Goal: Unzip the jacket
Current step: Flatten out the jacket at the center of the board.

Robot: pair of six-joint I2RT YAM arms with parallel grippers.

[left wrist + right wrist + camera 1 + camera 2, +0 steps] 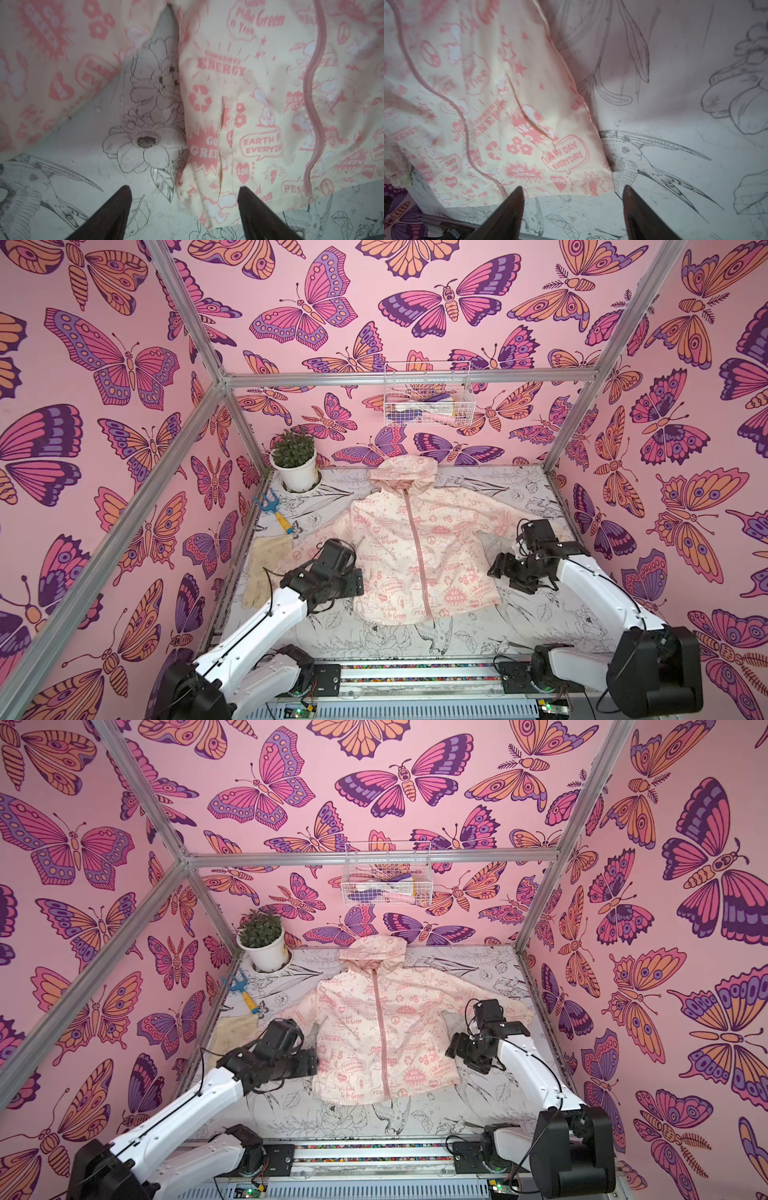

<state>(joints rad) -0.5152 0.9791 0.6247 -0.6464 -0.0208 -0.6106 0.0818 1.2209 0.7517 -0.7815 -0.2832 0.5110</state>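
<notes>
Looking down from a top view, you have the jacket (415, 547) spread flat, front up, at the middle of the worktop (465, 639), with its hood (403, 472) toward 12 o'clock and its hem (424, 614) toward 6. Nothing of the unzipping shows as done: the pink zipper (417, 547) runs shut in a wavy line from the collar down to the hem, and both front panels lie joined. Its pull seems to sit up at the collar, though it is too small to be sure. Your left claw (184, 188) is at the jacket's 8 o'clock corner, spread wide over the side edge and holding nothing. Your right claw (573, 187) is at the 4 o'clock corner, also spread wide and empty, just off the hem. As I judge it, the whole job is left: pin the fabric near the collar, take the pull, and draw it toward 6 o'clock along the full run.
</notes>
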